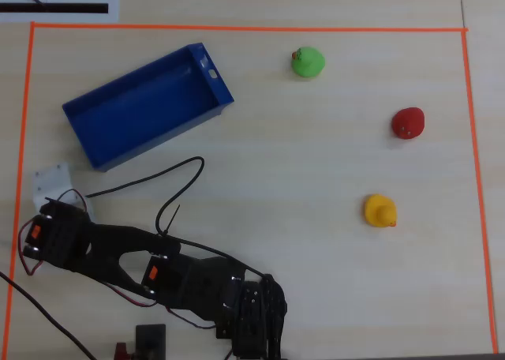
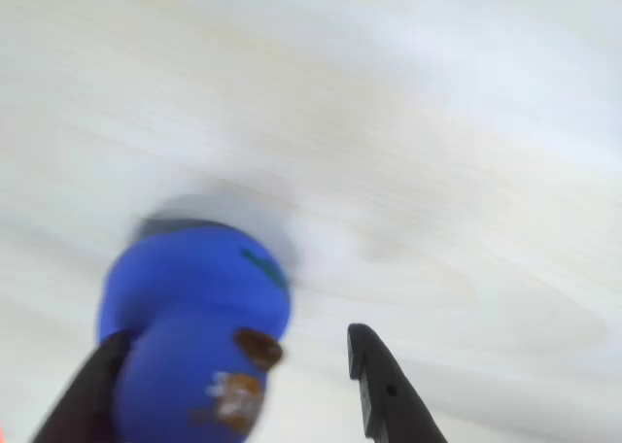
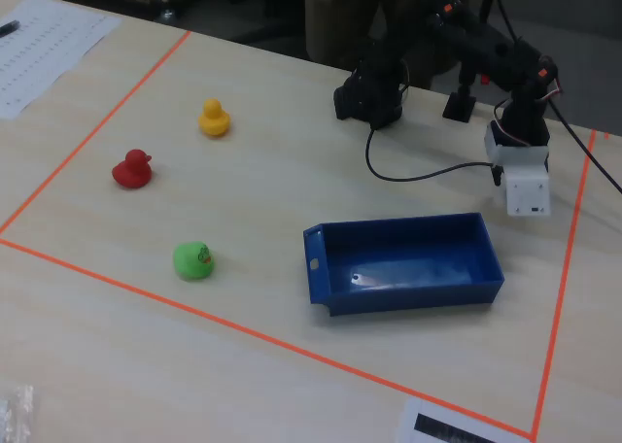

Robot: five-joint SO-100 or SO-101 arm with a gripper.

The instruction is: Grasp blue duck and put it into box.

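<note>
Blurred blue duck (image 2: 194, 326) sits between the wide-spread tool (image 2: 228, 351) fingers, touching the left one.

Bright, even light throughout; the wrist view is heavily motion-blurred.

The arm is folded low over the table, its wrist bent down. In the wrist view the gripper (image 2: 233, 385) has its jaws apart, one finger (image 2: 389, 394) free, the other touching the blue duck (image 2: 190, 317).
</note>
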